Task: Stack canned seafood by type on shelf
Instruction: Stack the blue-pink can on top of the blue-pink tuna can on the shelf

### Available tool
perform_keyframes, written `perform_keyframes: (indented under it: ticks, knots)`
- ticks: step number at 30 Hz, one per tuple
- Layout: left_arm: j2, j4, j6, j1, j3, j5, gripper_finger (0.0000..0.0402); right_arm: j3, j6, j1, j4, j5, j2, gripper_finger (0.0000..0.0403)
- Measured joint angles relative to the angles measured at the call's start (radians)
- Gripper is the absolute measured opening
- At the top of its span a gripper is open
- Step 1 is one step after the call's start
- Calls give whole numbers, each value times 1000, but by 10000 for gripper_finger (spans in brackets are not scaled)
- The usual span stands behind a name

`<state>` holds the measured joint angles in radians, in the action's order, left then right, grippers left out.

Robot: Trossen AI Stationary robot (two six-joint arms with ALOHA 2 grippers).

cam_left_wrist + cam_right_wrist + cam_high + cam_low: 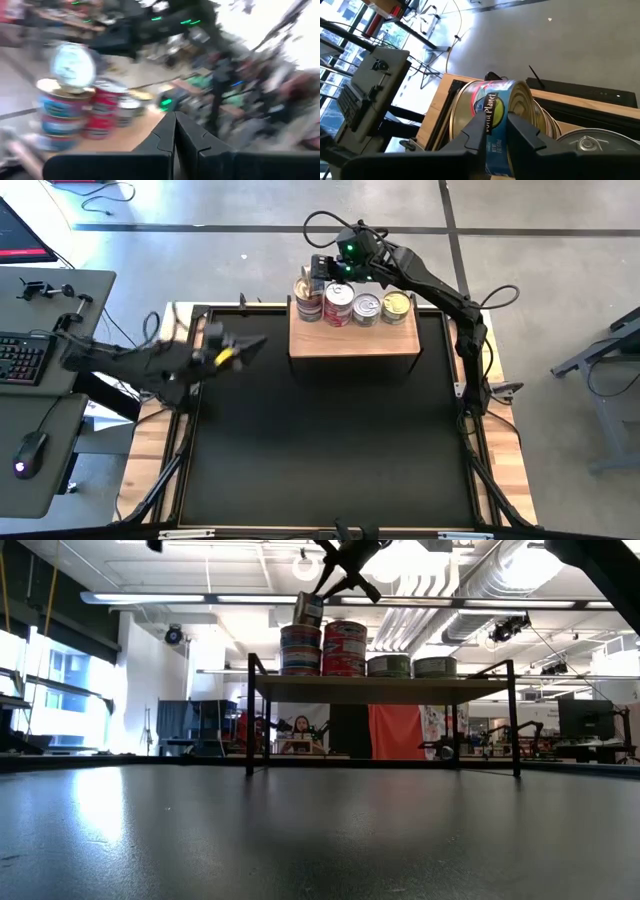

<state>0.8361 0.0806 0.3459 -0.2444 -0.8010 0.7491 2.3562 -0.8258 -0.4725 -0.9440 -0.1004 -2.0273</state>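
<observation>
The shelf (pixel 352 342) stands at the table's far middle, its wooden top on thin dark legs (pixel 250 715). On it rest a blue-labelled stack of tins (pixel 300 650), a red-labelled stack (pixel 345 648) and two single tins (pixel 388 666) (pixel 435 666). My right gripper (pixel 496 132) reaches in from the far right and is shut on one more blue-labelled tin (pixel 308 608), held on edge right above the blue stack. My left gripper (pixel 175 132) hovers shut with nothing in it over the table's left side (pixel 255 343), pointing toward the shelf. My right gripper pinches the tin between its two fingers, one on the gold lid (pixel 522 107) and one on the opposite flat face (pixel 465 112). The blue label band (pixel 492 120) faces the wrist. The fingers slant down from the far right. The tin stands on edge, its lower rim at the stack's top; whether it touches, I cannot tell.
A black mat (pixel 330 450) covers the table in front of the shelf. A grey desk with a keyboard (pixel 22 355) and a mouse (pixel 30 448) stands beyond the table's left edge. The right arm's cables (pixel 330 225) loop above the shelf's far side.
</observation>
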Motion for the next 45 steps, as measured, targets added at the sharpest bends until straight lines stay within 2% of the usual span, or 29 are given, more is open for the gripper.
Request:
perform_keyframes:
  ticks: [5, 9, 16, 20, 26, 31, 38, 41, 45]
  knots:
    - [91, -244, 10, 283, -142, -226, 0, -1, 50, 0, 16, 1, 0, 47]
    - [186, -235, 31, 435, -157, -398, 0, -3, 116, -5, 34, 50, 2, 77]
    - [296, -94, 34, 559, -159, -425, 0, -3, 181, -15, 20, 79, 3, 184]
    - [356, 12, -12, 618, -159, -468, 0, -3, 206, -15, 20, 86, 3, 216]
    - [433, 104, -71, 710, -159, -602, 0, -3, 205, -19, 31, 101, 3, 221]
    - [418, 105, -152, 764, -159, -664, 0, -3, 192, -17, 56, 102, 3, 221]
    - [381, 112, -209, 824, -159, -701, 0, -3, 169, -16, 112, 121, 4, 215]
    - [398, 129, -209, 850, -159, -768, 0, -2, 156, -16, 103, 122, 15, 215]
    - [425, 145, -196, 850, -159, -840, 0, -2, 191, -24, -3, 92, 49, 199]
